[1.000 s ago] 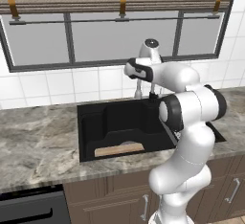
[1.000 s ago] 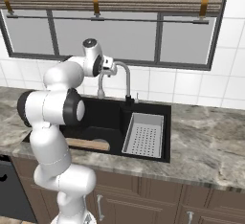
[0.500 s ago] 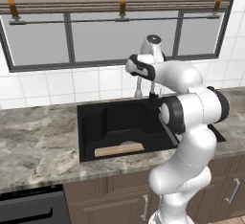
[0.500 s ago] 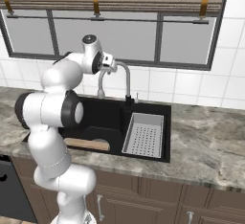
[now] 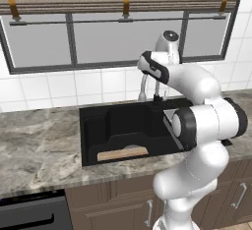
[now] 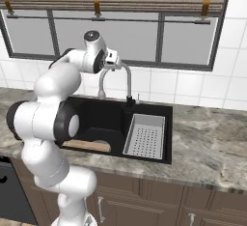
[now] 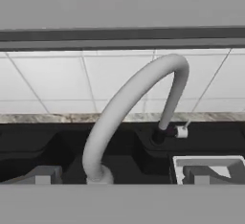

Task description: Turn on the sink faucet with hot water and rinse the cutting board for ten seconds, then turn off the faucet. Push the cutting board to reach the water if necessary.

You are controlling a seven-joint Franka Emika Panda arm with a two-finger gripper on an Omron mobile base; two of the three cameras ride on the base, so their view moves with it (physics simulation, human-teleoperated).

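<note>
The black sink (image 5: 123, 121) (image 6: 96, 119) is set in the marble counter. Flat on its floor near the front wall lies the tan cutting board (image 5: 122, 153) (image 6: 87, 146). The silver gooseneck faucet (image 5: 143, 82) (image 6: 126, 77) (image 7: 129, 98) arches over the basin, with its dark base and small handle (image 7: 180, 131) at the back rim. My gripper (image 6: 117, 65) (image 7: 119, 177) hovers open at the height of the spout's arch, facing the faucet, with nothing between its fingers (image 7: 44, 175). The water is out of view.
A grey perforated drainboard tray (image 6: 144, 135) (image 7: 225, 163) fills the basin's right side. White tiled wall and a window stand right behind the faucet. Marble counter (image 5: 39, 140) (image 6: 207, 143) runs on both sides of the sink.
The hand has shifted only slightly by the faucet's arch. The jaws have stayed open and the cutting board has not moved.
</note>
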